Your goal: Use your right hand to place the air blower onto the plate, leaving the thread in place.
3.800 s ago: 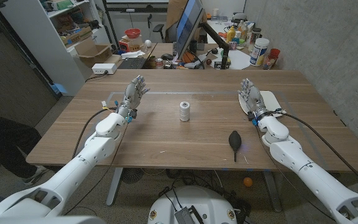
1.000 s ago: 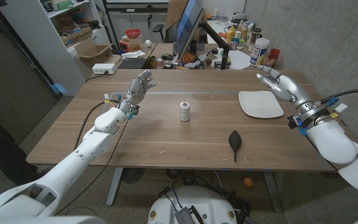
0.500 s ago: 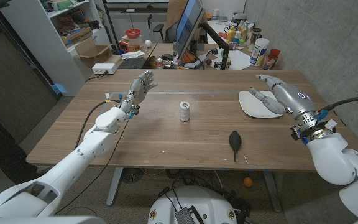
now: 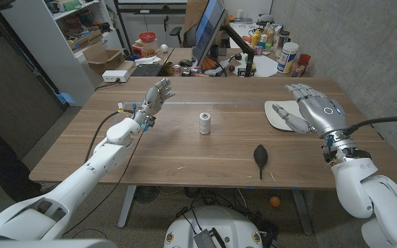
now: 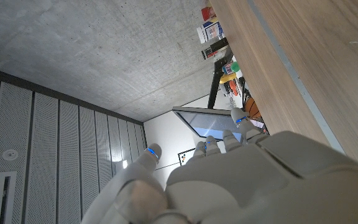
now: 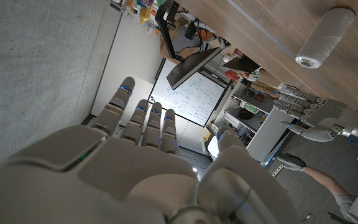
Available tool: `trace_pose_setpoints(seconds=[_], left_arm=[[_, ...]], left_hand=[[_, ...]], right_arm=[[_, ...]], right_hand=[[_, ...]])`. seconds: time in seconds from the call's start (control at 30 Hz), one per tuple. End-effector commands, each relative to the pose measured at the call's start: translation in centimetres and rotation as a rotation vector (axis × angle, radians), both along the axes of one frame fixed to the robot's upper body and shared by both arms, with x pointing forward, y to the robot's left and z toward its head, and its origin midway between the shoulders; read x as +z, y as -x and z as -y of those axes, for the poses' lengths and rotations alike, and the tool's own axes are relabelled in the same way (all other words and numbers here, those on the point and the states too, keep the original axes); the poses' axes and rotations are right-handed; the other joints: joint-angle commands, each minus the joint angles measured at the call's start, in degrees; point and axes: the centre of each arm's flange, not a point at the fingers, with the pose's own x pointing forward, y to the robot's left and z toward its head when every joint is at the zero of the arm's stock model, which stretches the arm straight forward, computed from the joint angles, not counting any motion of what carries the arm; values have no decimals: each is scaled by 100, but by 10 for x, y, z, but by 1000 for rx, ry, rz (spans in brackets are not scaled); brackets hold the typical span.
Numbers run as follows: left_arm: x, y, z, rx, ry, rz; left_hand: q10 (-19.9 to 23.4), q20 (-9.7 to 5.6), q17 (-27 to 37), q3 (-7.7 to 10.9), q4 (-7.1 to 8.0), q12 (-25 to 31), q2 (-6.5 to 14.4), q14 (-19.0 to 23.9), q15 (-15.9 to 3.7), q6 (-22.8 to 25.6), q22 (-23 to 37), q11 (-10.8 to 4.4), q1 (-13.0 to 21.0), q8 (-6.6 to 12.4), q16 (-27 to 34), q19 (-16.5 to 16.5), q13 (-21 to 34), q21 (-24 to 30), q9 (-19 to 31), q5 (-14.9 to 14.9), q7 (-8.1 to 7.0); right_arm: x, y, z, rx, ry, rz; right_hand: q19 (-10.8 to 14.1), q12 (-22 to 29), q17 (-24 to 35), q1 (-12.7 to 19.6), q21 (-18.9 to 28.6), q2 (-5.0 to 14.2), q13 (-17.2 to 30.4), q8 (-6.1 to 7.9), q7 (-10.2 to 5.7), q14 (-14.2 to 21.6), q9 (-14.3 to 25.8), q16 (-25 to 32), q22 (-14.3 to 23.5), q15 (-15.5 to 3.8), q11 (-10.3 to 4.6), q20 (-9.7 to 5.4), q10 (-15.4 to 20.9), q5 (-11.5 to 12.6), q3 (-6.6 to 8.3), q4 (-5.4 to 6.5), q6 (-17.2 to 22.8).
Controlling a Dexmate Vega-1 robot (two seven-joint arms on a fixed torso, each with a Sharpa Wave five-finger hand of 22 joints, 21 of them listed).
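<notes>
air blower point(image 4: 260, 156) lies apart from right hand point(image 4: 313, 113).

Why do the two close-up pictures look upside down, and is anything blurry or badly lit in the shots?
Both wrist views are turned, so the wooden table hangs overhead. In the right wrist view the right hand up close looks soft, while the thread spool stays fairly crisp. In the left wrist view the left hand is likewise soft. The head view is evenly lit, with faint shadows under the air blower.

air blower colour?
Black air blower; clearest in the head view.
</notes>
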Motion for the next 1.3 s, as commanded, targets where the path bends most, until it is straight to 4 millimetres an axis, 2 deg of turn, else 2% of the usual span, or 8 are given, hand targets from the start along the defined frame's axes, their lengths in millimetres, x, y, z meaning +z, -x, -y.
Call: trace_pose_setpoints(seconds=[0.03,0.77,1.3], left_arm=[[-1,-7,0,-2,-3,-10],[7,-13,1,-4,-14,-10],[6,-12,2,-9,-24,-9]], left_hand=[[-159,21,20,47,-1,7,697,-38,21,-30,32,25,9,5,22,-376,18,-2,33,53,34],[-164,23,20,48,-1,6,698,-37,22,-31,32,35,9,5,23,-376,18,-23,34,54,37],[-167,21,20,52,-2,5,702,-40,24,-37,33,30,11,3,22,-373,18,-40,34,55,34]], right_arm=[[-3,-5,-2,-21,0,-17],[-19,-15,-4,-25,-20,-88],[-33,-18,-12,26,-33,-163]], right_hand=[[40,3,24,-4,28,-33,26,-6,-1,56,6,20,7,-1,6,10,30,-10,-19,-14,25],[97,-36,20,-3,14,-86,27,-32,22,80,6,-10,6,11,-24,-4,-5,-6,-48,-67,8],[142,-75,20,-10,-4,-126,29,-101,21,57,8,-49,6,24,-13,12,-60,-1,-76,-109,-161]])
